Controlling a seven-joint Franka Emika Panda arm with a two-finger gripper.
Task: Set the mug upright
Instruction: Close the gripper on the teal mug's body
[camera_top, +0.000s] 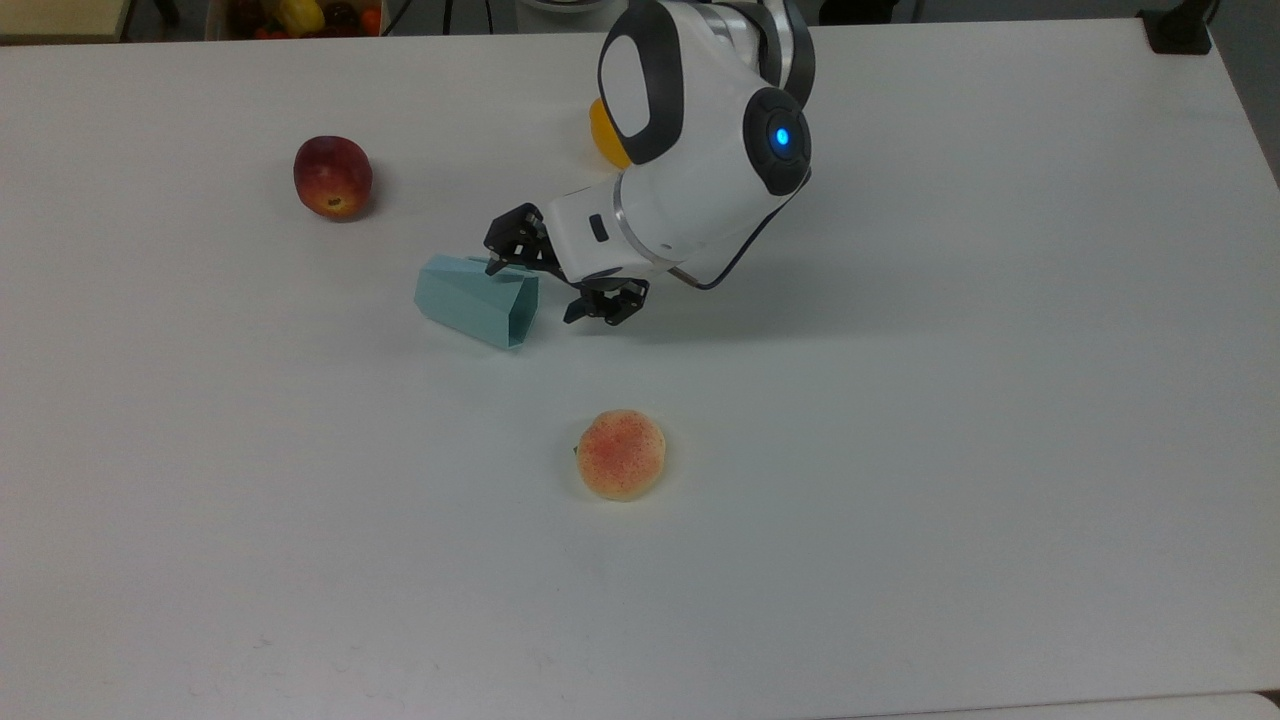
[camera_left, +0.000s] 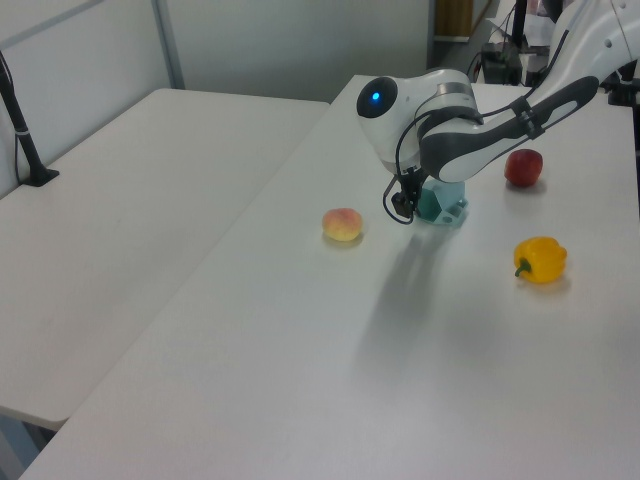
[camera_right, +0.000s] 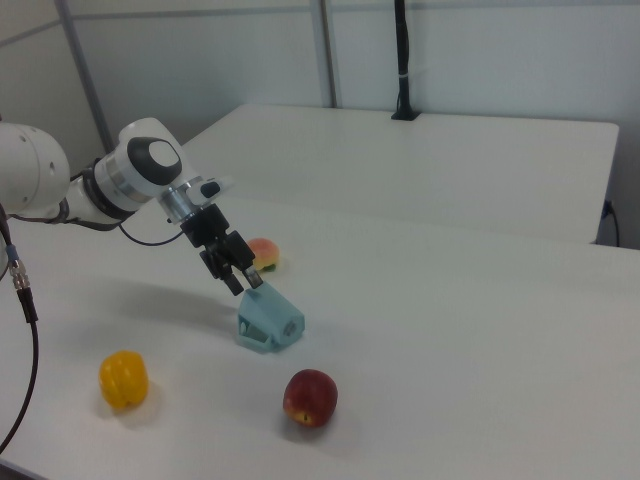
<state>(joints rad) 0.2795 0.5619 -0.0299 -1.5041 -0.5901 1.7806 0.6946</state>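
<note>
On the white table (camera_top: 950, 400), arm angled low, jaws spread wide astride the tipped mug's (camera_top: 475, 300) rim, holding nothing.

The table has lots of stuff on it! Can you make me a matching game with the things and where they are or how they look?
Things:
1. mug
2. red apple
3. yellow pepper
4. tool

Clues:
A. open, right at the mug's rim
B. yellow, beside the arm
C. lying on its side
D. dark red, at the top view's left

Pairs: 1-C, 2-D, 3-B, 4-A
</note>
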